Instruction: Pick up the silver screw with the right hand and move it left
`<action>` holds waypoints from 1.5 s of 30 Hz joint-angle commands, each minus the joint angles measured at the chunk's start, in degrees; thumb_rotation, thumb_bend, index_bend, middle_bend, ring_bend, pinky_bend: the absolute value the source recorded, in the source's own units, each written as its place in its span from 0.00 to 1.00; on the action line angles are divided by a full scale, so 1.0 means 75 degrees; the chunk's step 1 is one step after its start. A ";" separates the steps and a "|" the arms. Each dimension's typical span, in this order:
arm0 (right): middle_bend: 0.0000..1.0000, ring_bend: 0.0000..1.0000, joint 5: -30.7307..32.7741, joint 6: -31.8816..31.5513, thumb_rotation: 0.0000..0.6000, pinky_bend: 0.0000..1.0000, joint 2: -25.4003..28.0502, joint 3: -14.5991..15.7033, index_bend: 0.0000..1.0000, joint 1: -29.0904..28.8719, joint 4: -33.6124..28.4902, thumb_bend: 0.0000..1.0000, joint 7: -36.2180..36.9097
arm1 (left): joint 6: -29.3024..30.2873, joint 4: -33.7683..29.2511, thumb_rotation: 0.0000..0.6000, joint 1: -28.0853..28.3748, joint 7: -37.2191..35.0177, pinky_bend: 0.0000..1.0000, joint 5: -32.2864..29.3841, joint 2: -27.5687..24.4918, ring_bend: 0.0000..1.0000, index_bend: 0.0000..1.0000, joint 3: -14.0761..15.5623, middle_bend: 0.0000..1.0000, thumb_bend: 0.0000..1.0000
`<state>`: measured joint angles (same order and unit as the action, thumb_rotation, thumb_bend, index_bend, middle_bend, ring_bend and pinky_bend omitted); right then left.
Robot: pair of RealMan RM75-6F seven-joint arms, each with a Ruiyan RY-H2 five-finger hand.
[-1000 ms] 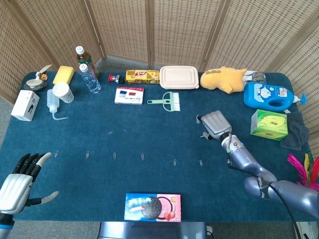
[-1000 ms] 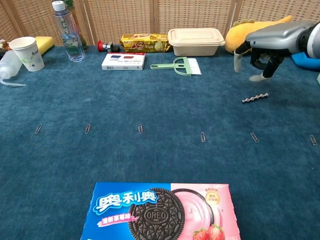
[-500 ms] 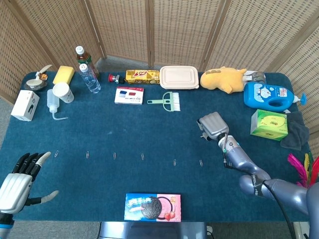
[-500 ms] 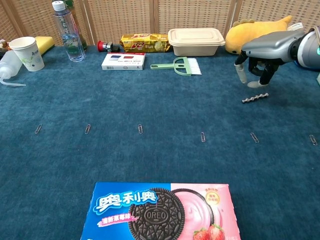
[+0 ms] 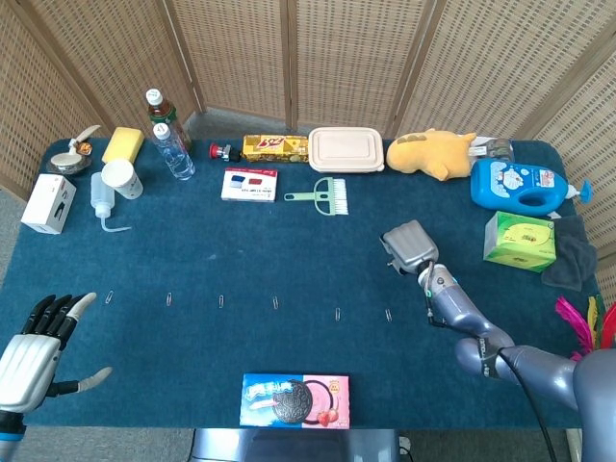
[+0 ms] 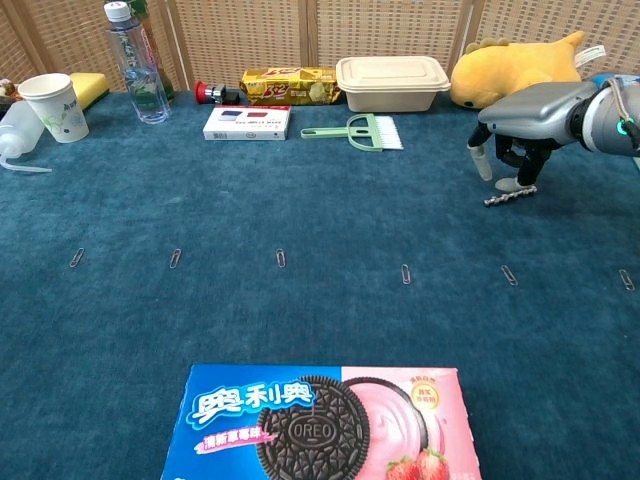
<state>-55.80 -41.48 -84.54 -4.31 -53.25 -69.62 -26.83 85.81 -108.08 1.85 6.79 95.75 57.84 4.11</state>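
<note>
The right hand [image 6: 512, 150] hangs low over the table's [image 6: 330, 215] right half, palm down, fingers [image 6: 484, 160] curled downward with their tips close to the cloth; it holds nothing. The screw [image 6: 510, 195] lies flat on the cloth just under and in front of those fingertips, one tip nearly touching it; whether they actually touch cannot be told. In the head view the right hand [image 5: 412, 246] hides the screw.

A row of paper clips [image 6: 405, 273] runs across the table nearer the front edge than the screw. A cookie box [image 6: 320, 425] sits at the front edge, near the middle.

Toward the back edge behind the right hand lie a yellow plush [image 6: 515, 66] and a beige lunch box [image 6: 391, 81], with a green brush [image 6: 360, 130] just in front of the box. Further left along the back are a yellow snack pack [image 6: 290, 85], a white card box [image 6: 248, 122], a water bottle [image 6: 133, 65] and a paper cup [image 6: 55, 105].

By the right edge stand a blue detergent bottle [image 5: 520, 186] and a green carton [image 5: 521, 241].

The left hand [image 5: 38, 346] is at the front left corner, empty, fingers straight and thumb spread.
</note>
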 commanded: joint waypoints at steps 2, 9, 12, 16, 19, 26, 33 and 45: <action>0.87 0.90 -0.0058 -0.0045 0.99 0.99 -0.0108 0.0018 0.48 0.0007 0.0128 0.39 -0.0067 | 0.0007 0.0016 0.71 -0.0007 -0.0015 0.03 0.0003 0.0001 0.08 0.04 0.0006 0.12 0.20; 0.86 0.90 -0.0331 -0.0133 0.99 0.99 -0.0265 0.0125 0.47 0.0041 0.0442 0.39 -0.0219 | 0.0017 0.0038 0.71 -0.0011 -0.0055 0.03 0.0009 -0.0001 0.08 0.04 0.0005 0.12 0.20; 0.86 0.90 -0.0405 -0.0124 0.99 0.99 -0.0305 0.0155 0.47 0.0070 0.0542 0.39 -0.0243 | 0.0014 0.0044 0.71 -0.0008 -0.0064 0.03 0.0009 0.0003 0.08 0.04 0.0004 0.12 0.20; 0.86 0.90 -0.0499 -0.0123 0.99 0.99 -0.0333 0.0209 0.47 0.0103 0.0632 0.39 -0.0311 | 0.0016 0.0043 0.71 -0.0003 -0.0068 0.03 0.0011 0.0002 0.08 0.04 -0.0003 0.12 0.20; 0.86 0.90 -0.0541 -0.0139 1.00 0.99 -0.0353 0.0229 0.47 0.0138 0.0668 0.39 -0.0350 | 0.0017 0.0042 0.71 0.0002 -0.0070 0.03 0.0028 0.0004 0.08 0.04 -0.0003 0.12 0.20; 0.86 0.90 -0.0635 -0.0124 1.00 0.99 -0.0382 0.0271 0.47 0.0184 0.0763 0.39 -0.0450 | 0.0015 0.0022 0.71 0.0007 -0.0065 0.03 0.0054 0.0000 0.08 0.04 0.0002 0.12 0.20; 0.86 0.90 -0.0674 -0.0105 1.00 0.99 -0.0449 0.0312 0.47 0.0268 0.0901 0.39 -0.0531 | 0.0005 -0.0002 0.71 0.0012 -0.0119 0.03 0.0081 -0.0028 0.08 0.04 0.0021 0.12 0.20; 0.83 0.87 -0.0893 -0.0205 1.00 0.98 -0.0448 0.0246 0.31 0.0343 0.0848 0.41 -0.0467 | 0.0047 -0.0028 0.71 0.0016 -0.0104 0.03 0.0088 -0.0047 0.08 0.04 -0.0012 0.12 0.20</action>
<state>-62.48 -42.98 -87.95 -2.40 -50.70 -63.16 -30.30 86.16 -108.29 1.97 6.01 96.41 57.48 4.02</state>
